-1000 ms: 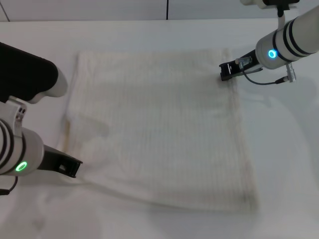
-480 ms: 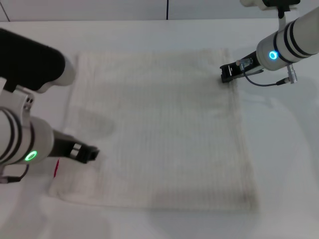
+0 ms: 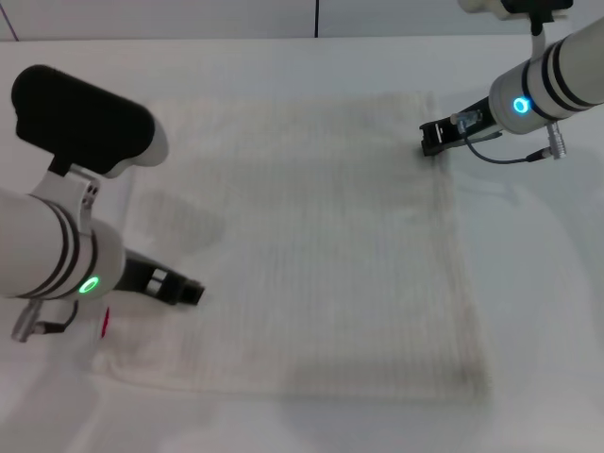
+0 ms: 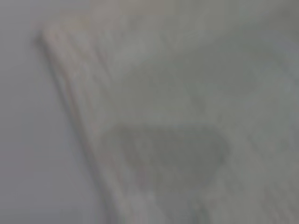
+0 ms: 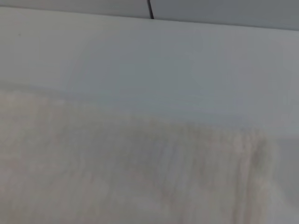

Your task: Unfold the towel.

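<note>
The off-white ribbed towel [image 3: 302, 245] lies spread flat on the white table [image 3: 547, 311], roughly square. Its small red tag [image 3: 105, 321] shows at the near left edge. My left gripper [image 3: 192, 293] hangs over the towel's near left part, just inside the edge. My right gripper [image 3: 430, 140] is at the towel's far right corner. The left wrist view shows the towel [image 4: 196, 84] and one of its edges close up, with a shadow on it. The right wrist view shows the towel [image 5: 117, 182] and the bare table [image 5: 140, 60] beyond it.
A wall with a dark vertical seam [image 3: 316, 17] runs behind the table's far edge. The right arm's cable [image 3: 500, 156] hangs near the towel's far right corner. Bare table surrounds the towel on all sides.
My left gripper has moved from the towel's near left corner rightward and inward over the cloth. The near left part now lies flat and the red tag has come into view. The right arm barely moved.
</note>
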